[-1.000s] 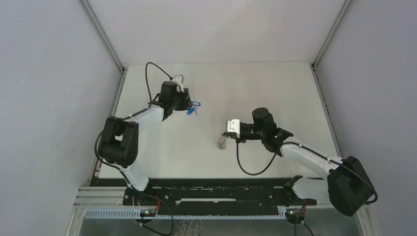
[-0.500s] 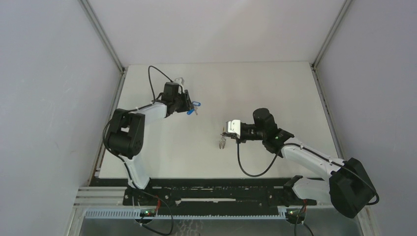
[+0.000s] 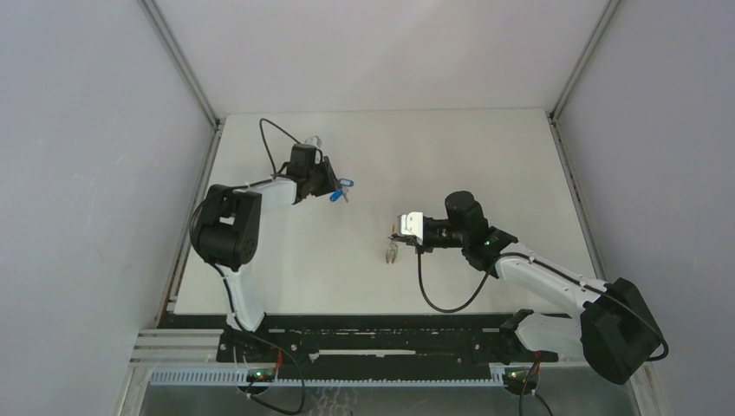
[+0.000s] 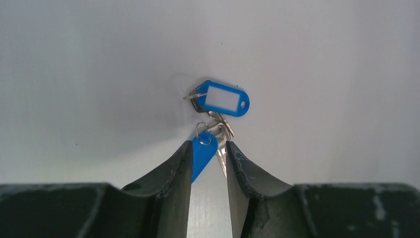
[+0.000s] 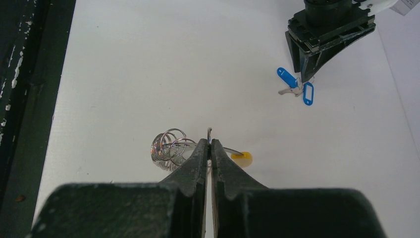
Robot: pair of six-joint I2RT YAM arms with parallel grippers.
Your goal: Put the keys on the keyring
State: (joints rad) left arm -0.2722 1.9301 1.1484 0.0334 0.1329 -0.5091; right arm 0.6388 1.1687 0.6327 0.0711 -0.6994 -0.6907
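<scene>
left gripper (image 3: 330,182): keys (image 3: 341,189) with blue tags right at its tips. right gripper (image 3: 400,232): well apart from them, keyring (image 3: 391,251) hanging bunched off its tips.

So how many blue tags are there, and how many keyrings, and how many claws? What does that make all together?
blue tags: 2
keyring: 1
claws, the left claw and the right claw: 2
Total: 5
</scene>
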